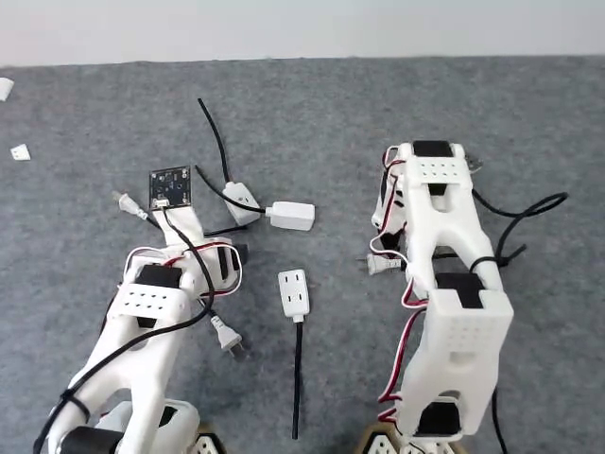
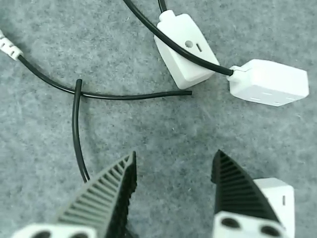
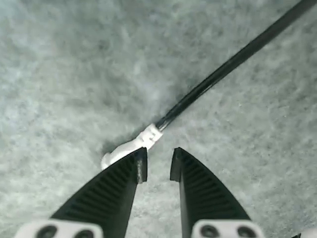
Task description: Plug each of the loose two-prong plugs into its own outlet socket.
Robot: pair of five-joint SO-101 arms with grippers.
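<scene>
Grasping seems the step in hand. From above, a boxy white outlet socket (image 1: 293,291) is lying on grey carpet (image 1: 473,113), one loose plug (image 1: 227,338) resting just left of it. Left wrist: the left gripper (image 2: 175,158) is hanging spread, ribbed fingers (image 2: 111,193) empty. Right wrist: the right gripper (image 3: 158,156) is standing narrowly parted, pinching nothing, beside a second plug (image 3: 131,148) right of that socket; next it is needing to straddle that plug.
</scene>
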